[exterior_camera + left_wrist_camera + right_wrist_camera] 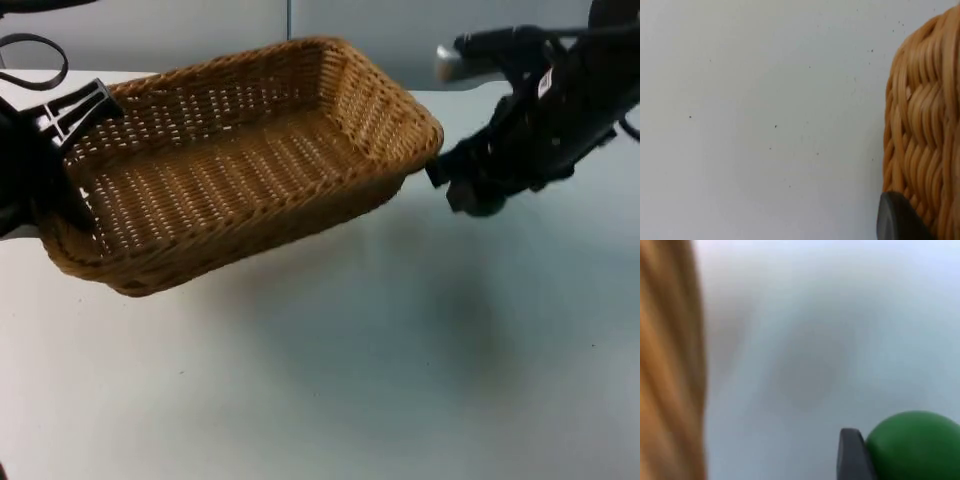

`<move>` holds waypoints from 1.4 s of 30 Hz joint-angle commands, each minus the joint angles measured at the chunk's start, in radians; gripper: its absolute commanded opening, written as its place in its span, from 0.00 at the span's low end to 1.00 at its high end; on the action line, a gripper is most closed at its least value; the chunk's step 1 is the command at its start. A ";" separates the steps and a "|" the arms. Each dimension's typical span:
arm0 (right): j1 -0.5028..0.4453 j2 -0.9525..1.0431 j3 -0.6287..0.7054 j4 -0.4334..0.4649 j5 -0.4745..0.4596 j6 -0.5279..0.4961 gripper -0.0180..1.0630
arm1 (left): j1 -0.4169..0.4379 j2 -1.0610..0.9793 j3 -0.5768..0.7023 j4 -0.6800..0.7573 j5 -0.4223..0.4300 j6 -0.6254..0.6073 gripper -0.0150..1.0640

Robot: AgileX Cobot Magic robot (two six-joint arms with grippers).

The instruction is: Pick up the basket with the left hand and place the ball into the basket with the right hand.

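Observation:
The woven wicker basket (235,160) hangs tilted above the white table, with nothing inside it. My left gripper (62,150) is shut on its left rim. In the left wrist view the basket's woven wall (925,130) stands beside a black fingertip (897,220). My right gripper (458,187) hovers just off the basket's right corner, above the table. In the right wrist view a green ball (915,447) sits against a black fingertip (852,455), so this gripper is shut on the ball. The basket's side (670,365) appears there as a blurred tan band.
The white table (400,360) spreads out below the basket and both arms, carrying their shadows. A grey partition wall (200,30) closes off the far edge.

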 commanded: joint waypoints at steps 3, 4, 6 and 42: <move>-0.004 -0.071 -0.107 -0.049 0.042 0.003 0.01 | -0.003 -0.014 -0.003 -0.007 -0.018 0.005 0.01; -0.004 -0.079 -0.140 -0.074 0.070 0.016 0.01 | -0.003 -0.014 -0.003 -0.007 -0.018 0.005 0.01; -0.004 -0.084 -0.173 -0.115 0.101 0.054 0.01 | -0.003 -0.014 -0.003 -0.007 -0.018 0.005 0.01; 0.218 0.117 -0.324 0.777 0.137 -0.769 0.01 | -0.003 -0.014 -0.003 -0.007 -0.040 0.005 0.01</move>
